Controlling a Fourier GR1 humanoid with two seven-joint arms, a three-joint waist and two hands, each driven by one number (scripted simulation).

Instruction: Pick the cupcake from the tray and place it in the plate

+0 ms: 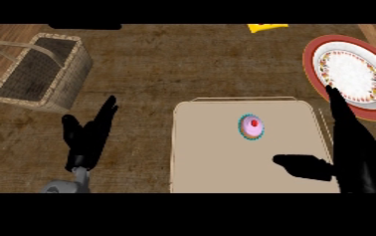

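- Head view: cupcake sits on the tray, in the tray's upper middle part, upright, with pink icing, a red dot on top and a teal wrapper rim showing round it. Nothing touches it.
- Tray is beige and rectangular, lying on the brown wooden counter in the lower right part of the view; its near edge runs out at the bottom.
- Plate lies beyond the tray's far right corner, at the view's right edge, partly cut off; it has a red outer rim, a patterned ring and a white middle, and holds nothing.
- Right hand is over the tray's right side, fingers straight and pointing away toward the plate, thumb stretched out leftward over the tray. It is released, holding nothing, and stands apart from the cupcake, which lies up and left of the thumb.
- Left hand is over the bare counter left of the tray, fingers straight and angled up, also released and empty.
- Wicker basket stands at the upper left, well apart from the tray.
- Small yellow thing shows at the top edge; what it is cannot be told.
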